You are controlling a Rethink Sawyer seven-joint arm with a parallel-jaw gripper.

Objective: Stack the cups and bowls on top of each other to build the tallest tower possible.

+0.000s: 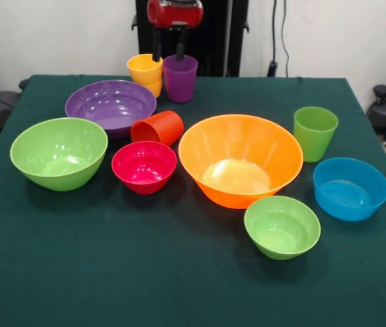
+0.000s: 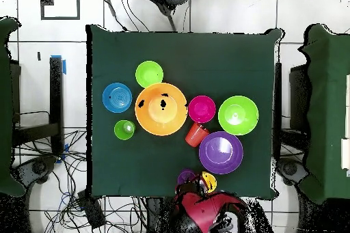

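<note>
We see no tower yet: the large orange bowl (image 1: 240, 160) stands alone at the table (image 1: 179, 286) centre, and from it the purple cup (image 1: 180, 78) and yellow cup (image 1: 145, 73) are at about eleven o'clock, touching. The tool (image 1: 169, 49) hangs above them with fingers apart, we judge to take one. The overhead view hides both cups partly under the arm, while the front view shows the orange-red cup (image 1: 157, 128) lying on its side.

Gripper (image 1: 169, 52) hangs high, its fingers parted.
</note>
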